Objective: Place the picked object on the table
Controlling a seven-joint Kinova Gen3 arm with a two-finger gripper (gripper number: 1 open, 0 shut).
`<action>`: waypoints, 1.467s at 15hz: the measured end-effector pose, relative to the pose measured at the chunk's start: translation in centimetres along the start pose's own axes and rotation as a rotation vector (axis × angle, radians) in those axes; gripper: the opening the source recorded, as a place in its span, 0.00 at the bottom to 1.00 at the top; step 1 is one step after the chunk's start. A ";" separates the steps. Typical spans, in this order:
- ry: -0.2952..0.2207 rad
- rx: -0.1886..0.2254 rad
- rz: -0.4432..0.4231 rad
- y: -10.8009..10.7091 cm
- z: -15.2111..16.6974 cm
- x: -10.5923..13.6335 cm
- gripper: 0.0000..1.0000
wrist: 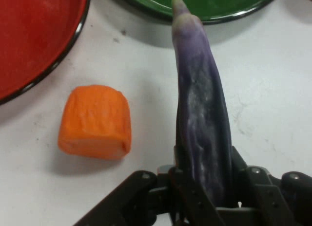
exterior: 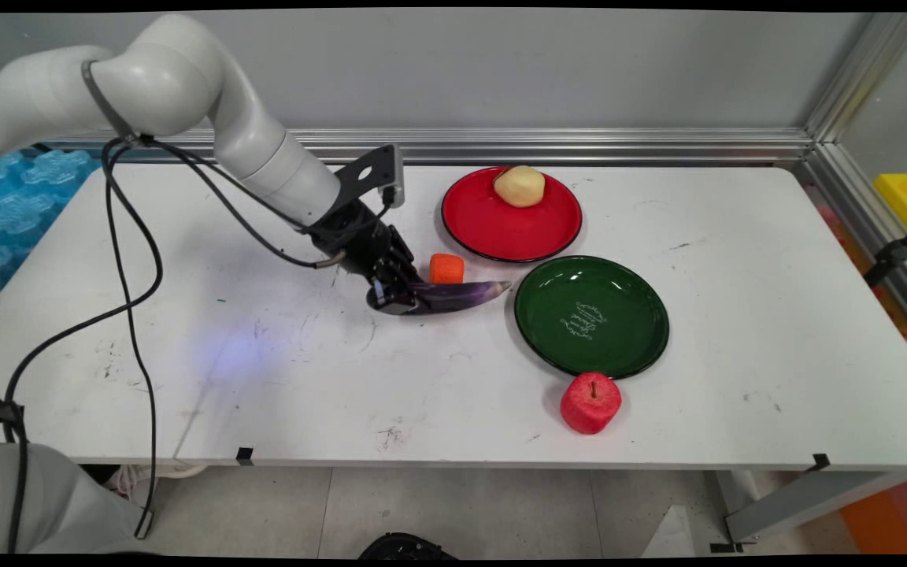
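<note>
Gripping the thick end of a purple eggplant, my tool sits low over the white counter in the main view, clenched on the vegetable. The eggplant's long axis runs away from the tool toward the picture's right, its slim tip ending just short of the green plate. An orange carrot chunk lies just beside the eggplant, on its far side. Beyond that, a red plate carries a pale potato, and a red apple stands near the green plate's near rim.

From the hand view, the eggplant rises straight out between my fingers, its tip pointing at the green plate. The carrot chunk lies to its left, apart from it, below the red plate.
</note>
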 end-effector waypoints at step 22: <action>-0.005 0.024 0.037 -0.1 3.6 -1.2 1.00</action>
